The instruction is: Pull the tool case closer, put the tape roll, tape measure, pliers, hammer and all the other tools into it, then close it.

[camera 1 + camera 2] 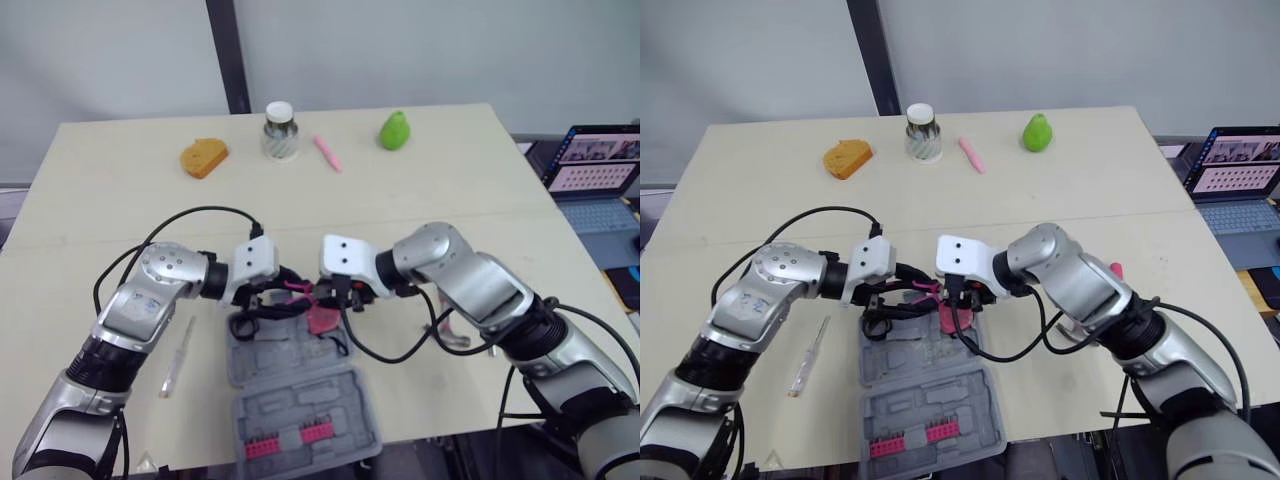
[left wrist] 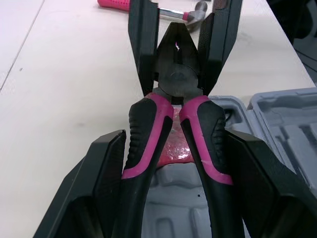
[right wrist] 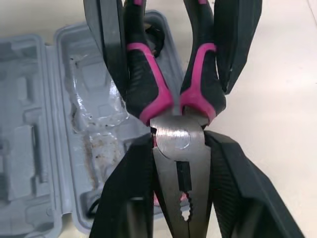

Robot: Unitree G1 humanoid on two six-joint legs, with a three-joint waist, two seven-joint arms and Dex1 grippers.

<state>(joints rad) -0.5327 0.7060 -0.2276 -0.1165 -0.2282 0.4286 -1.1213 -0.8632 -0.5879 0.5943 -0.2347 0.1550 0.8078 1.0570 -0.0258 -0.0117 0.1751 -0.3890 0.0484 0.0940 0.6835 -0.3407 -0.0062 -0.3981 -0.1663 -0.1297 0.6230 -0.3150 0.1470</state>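
While poised over far edge of case [image 1: 300, 400], grasps pliers [image 2: 176, 79] by handles with left pincer [image 2: 176, 144], clenches right pincer [image 3: 178, 144] on their head; leaves screwdriver [image 1: 178, 355] on desk [image 1: 450, 180] left of case, hammer [image 2: 199, 7] right of it.

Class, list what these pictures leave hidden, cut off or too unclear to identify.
Hammer: left wrist view, handle partly off the top edge; head views, mostly behind the right arm.
Pink item in the tool case: head views, partly behind the pliers and right gripper; unidentifiable.
Laptop: head views, cut by the right edge.
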